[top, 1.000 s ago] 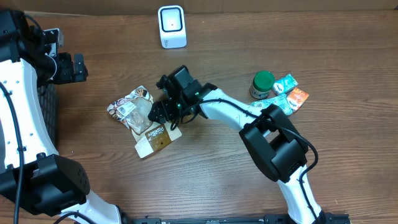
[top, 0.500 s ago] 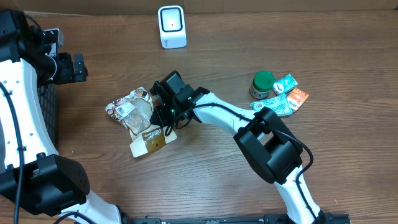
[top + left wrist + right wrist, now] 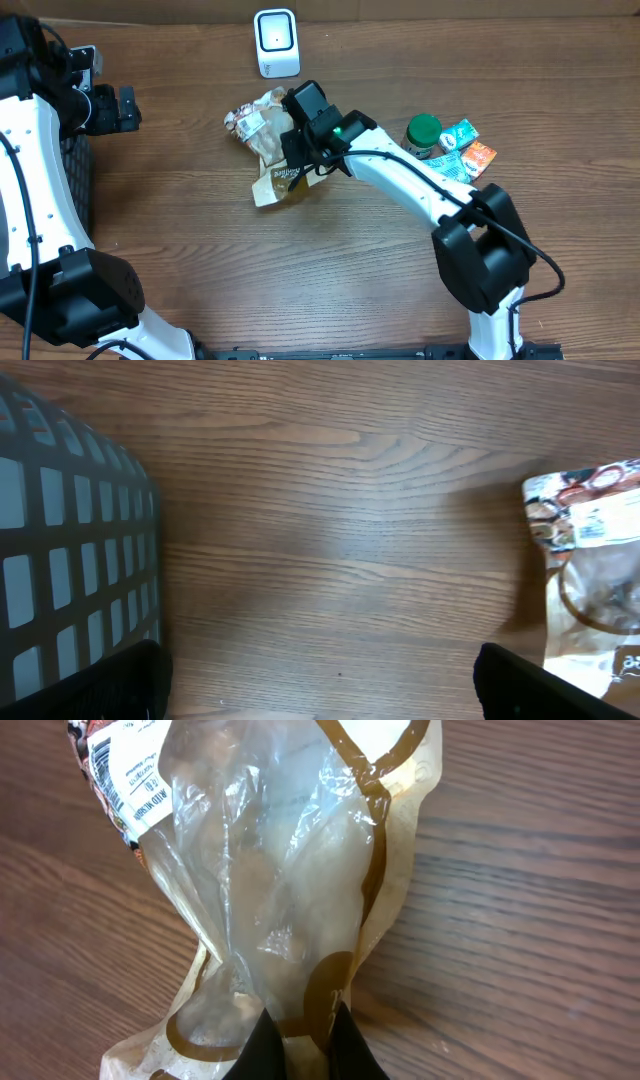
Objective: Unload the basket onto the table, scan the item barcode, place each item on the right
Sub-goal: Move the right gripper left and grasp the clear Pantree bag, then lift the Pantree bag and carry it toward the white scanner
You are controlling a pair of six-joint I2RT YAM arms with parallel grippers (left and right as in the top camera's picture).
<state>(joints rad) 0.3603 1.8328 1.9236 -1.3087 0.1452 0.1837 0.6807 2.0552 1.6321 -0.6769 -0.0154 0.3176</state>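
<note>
Snack bag [image 3: 262,128] clamped in right tool [image 3: 303,1042], near scanner [image 3: 276,42]; green-lidded jar [image 3: 422,135] and sachets [image 3: 465,150] alongside; left tool [image 3: 122,108] apart.

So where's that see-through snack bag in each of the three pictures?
Overhead: the snack bag is upper centre, just below the white scanner.
Left wrist: the bag sits at the right edge.
Right wrist: it fills the centre, pinched at the bottom by the right hand.
Shared landmark: the wooden table lies under it in all three.

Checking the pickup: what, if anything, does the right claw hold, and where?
The right claw pinches the snack pouch by its bunched clear plastic, about midway along it.
</note>
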